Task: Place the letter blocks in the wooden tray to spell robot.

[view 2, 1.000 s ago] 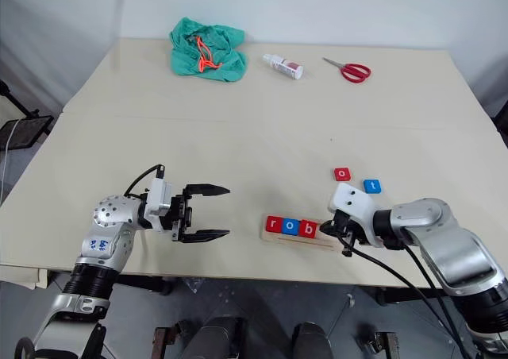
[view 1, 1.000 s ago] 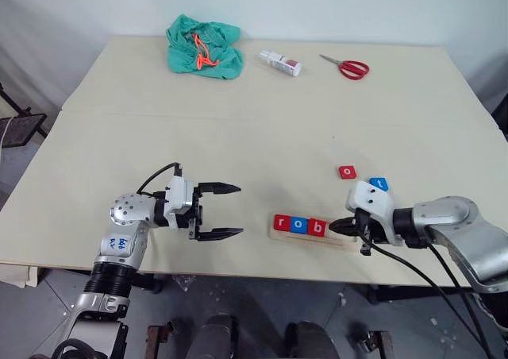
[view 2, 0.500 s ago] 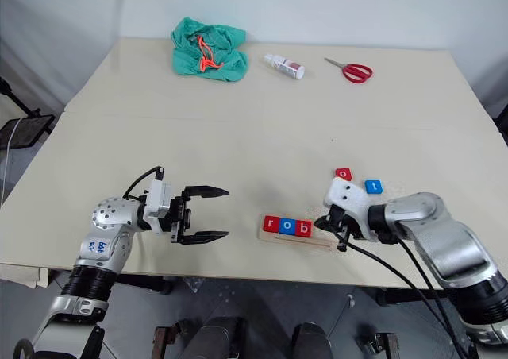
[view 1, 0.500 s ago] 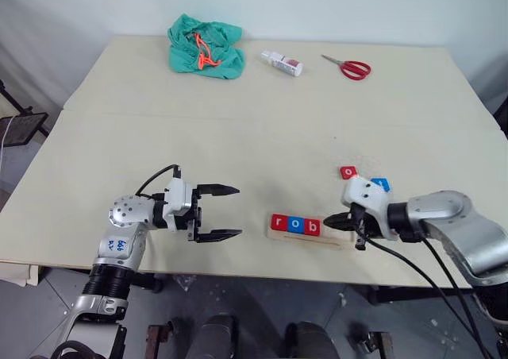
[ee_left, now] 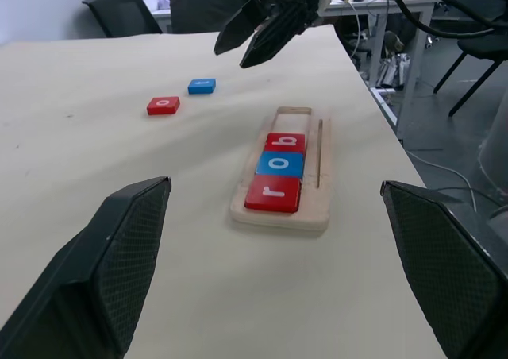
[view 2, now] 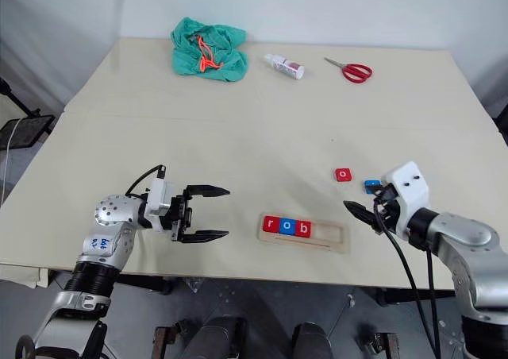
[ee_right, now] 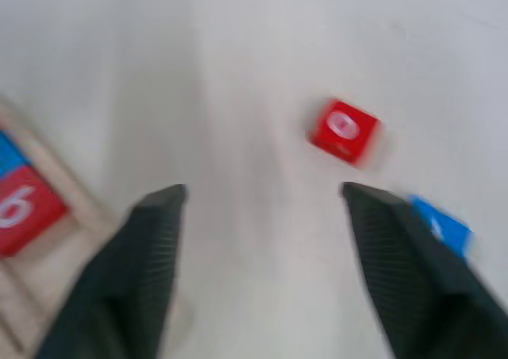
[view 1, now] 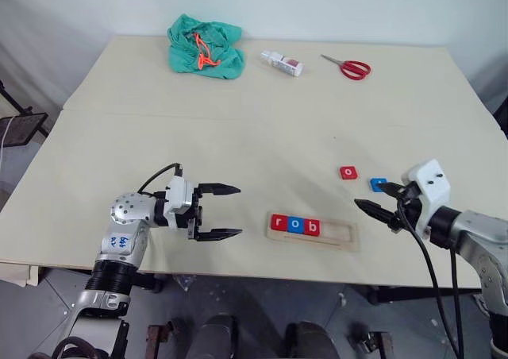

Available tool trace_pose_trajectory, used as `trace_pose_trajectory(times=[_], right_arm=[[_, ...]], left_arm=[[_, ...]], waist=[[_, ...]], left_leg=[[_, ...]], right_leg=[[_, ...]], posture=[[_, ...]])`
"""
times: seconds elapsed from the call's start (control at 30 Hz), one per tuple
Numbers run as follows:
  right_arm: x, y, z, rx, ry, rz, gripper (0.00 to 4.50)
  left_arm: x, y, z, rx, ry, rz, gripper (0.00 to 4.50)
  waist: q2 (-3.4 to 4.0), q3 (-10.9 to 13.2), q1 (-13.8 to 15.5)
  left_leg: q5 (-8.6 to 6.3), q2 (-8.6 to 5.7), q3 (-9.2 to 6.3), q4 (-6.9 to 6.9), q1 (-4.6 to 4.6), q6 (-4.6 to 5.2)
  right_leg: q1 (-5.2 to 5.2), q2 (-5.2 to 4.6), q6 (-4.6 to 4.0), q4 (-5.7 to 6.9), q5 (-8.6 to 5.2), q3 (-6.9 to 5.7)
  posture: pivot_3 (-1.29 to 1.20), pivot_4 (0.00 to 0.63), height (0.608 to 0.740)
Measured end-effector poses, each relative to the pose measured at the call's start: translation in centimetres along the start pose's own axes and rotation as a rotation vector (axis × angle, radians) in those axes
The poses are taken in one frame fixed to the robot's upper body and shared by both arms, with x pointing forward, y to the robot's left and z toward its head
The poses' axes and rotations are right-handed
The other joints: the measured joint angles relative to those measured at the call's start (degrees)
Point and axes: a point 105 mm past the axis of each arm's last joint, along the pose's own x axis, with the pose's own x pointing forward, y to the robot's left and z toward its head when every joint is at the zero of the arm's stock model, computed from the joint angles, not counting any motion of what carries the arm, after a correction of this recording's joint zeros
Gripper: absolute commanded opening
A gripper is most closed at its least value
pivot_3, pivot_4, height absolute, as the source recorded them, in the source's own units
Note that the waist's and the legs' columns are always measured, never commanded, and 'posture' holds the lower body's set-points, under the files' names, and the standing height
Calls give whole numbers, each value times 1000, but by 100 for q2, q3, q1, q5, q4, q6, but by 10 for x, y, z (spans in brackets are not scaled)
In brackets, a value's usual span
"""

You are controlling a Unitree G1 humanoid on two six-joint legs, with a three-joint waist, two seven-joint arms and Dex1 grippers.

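- The desk (view 1: 238, 137) takes up most of the head view, its pale top smooth and hard, so expect anything flat to slide on it if you nudge it sideways.
- The wooden tray (view 1: 337, 233) lies low in the frame, right of centre, near the front edge. It looks light and rigid; a push from a tile could shift it, so lower tiles into the groove rather than shoving them along.
- The left gripper (view 1: 220, 211) sits in the lower left of the frame, its jaws spread wide and holding nothing, pointing toward the tray.
- The right gripper (view 1: 379, 203) is at the lower right, just beyond the tray's empty end; its jaws are released and empty, as the right wrist view shows.
- Three letter blocks, red r (view 1: 278, 222), blue o (view 1: 296, 225) and red b (view 1: 313, 228), fill the tray's left part, touching side by side. Two slots remain.
- The red o tile (view 1: 348, 171) lies on the desk, up and right of the tray, well clear of it.
- The blue t tile (view 1: 378, 184) lies just right of the red one, close to the right gripper.
- These tiles look thin, stiff and light. Take them across two opposite edges, jaws nearly touching the desk, with a gentle squeeze; they may skid or tip.
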Motion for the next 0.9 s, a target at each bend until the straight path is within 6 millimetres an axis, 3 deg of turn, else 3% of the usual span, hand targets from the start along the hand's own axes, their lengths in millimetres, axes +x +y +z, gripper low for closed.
trace_pose_trajectory(times=[0.2,0.57,0.77,0.9], right_arm=[[-16,5,-11,66,-39,-68,4471],[-21,9,-16,74,-44,-86,4471],[-19,9,-11,75,-63,-93,4471],[1,10,4,93,-130,-95,4471]], left_arm=[[-4,1,-6,-23,6,-13,4500],[-6,3,-8,-25,9,-15,4500],[-8,4,-7,-21,15,-14,4500],[-6,3,-5,-13,13,-20,4500]], waist=[[1,-1,-3],[2,-1,-10],[2,-1,-11],[2,-1,-46]], left_leg=[[0,0,2,-1,3,0],[0,2,4,-1,7,0],[0,1,4,-1,7,0],[1,4,3,-3,10,0]], right_leg=[[1,1,0,3,0,2],[1,2,0,5,0,7],[1,2,0,5,0,8],[0,3,0,8,0,8]], posture=[[0,150,740],[0,150,740],[0,150,740],[0,150,740]])
